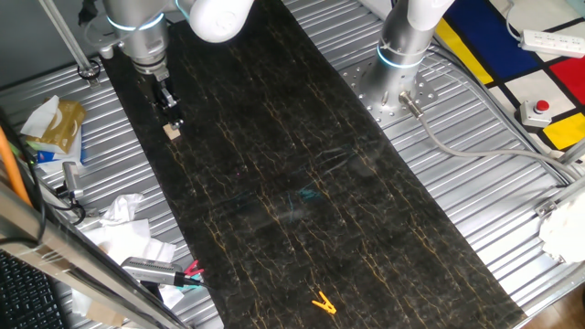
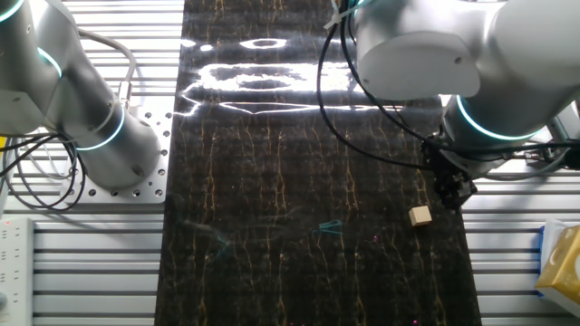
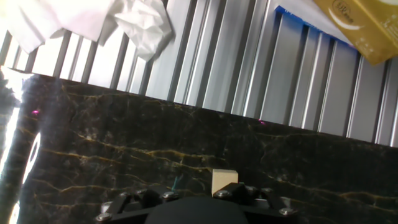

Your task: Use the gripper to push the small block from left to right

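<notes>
In one fixed view my gripper (image 1: 171, 115) hangs over the dark marbled mat (image 1: 302, 183) near its upper left edge, and the small block (image 1: 171, 132) sits on the mat well below my fingertips, on the side toward the camera; I am not touching it. A yellow clip (image 1: 323, 302) lies far down the mat near the bottom, well apart from the block, and crumpled white paper (image 1: 123, 215) lies on the ribbed metal table (image 1: 475, 210) off the mat's left edge. In the other fixed view my gripper (image 2: 453, 192) is near the mat's right edge, and the small block (image 2: 420, 215) rests just beside and below it, toward the mat's middle. The second arm's base (image 2: 109, 149) stands off the mat's left edge. In the hand view only the dark body of my gripper (image 3: 193, 202) shows at the bottom edge, with the small block (image 3: 224, 181) standing flat on the mat just ahead of it; beyond the mat's edge lie white paper (image 3: 124, 22) and a yellow box (image 3: 364, 25). In none of these views can I tell whether my fingers are apart or together.
</notes>
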`<state>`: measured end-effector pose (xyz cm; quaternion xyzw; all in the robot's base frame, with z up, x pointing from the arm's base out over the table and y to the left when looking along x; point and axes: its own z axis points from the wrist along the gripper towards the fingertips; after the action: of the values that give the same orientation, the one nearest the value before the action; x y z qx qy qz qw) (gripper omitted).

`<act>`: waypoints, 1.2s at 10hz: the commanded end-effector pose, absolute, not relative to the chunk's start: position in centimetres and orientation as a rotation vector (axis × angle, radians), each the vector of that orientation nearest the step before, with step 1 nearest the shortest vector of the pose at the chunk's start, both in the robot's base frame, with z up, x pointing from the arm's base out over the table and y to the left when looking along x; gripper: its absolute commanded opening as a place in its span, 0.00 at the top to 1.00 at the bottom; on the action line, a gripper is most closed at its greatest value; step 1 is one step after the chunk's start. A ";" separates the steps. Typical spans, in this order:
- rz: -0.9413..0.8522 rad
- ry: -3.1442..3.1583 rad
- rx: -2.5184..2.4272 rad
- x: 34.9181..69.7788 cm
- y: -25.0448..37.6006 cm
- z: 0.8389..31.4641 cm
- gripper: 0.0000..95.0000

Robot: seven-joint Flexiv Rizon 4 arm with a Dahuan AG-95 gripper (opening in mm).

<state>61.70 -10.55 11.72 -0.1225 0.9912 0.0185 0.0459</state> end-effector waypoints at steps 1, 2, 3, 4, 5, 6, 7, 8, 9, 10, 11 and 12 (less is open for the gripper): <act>0.061 3.028 -0.373 61.7 -10.5 11.7 0.20; 0.061 3.027 -0.370 61.7 -10.4 11.6 0.20; 0.062 3.027 -0.364 61.8 -10.3 11.5 0.20; 0.061 3.026 -0.360 61.8 -10.1 11.3 0.20; 0.059 3.021 -0.360 61.8 -9.9 11.1 0.20; 0.057 3.017 -0.360 61.8 -9.9 11.0 0.20; 0.055 3.012 -0.363 61.8 -9.8 10.8 0.20; 0.046 3.008 -0.376 61.8 -9.8 10.8 0.20; 0.046 3.007 -0.380 61.8 -9.8 10.8 0.20; 0.044 3.008 -0.378 61.8 -9.8 10.7 0.20; 0.042 3.008 -0.379 62.0 -9.8 10.5 0.20; 0.043 3.011 -0.369 62.0 -9.7 10.5 0.20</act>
<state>62.24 -9.66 10.47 -0.1219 0.9910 0.0126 0.0542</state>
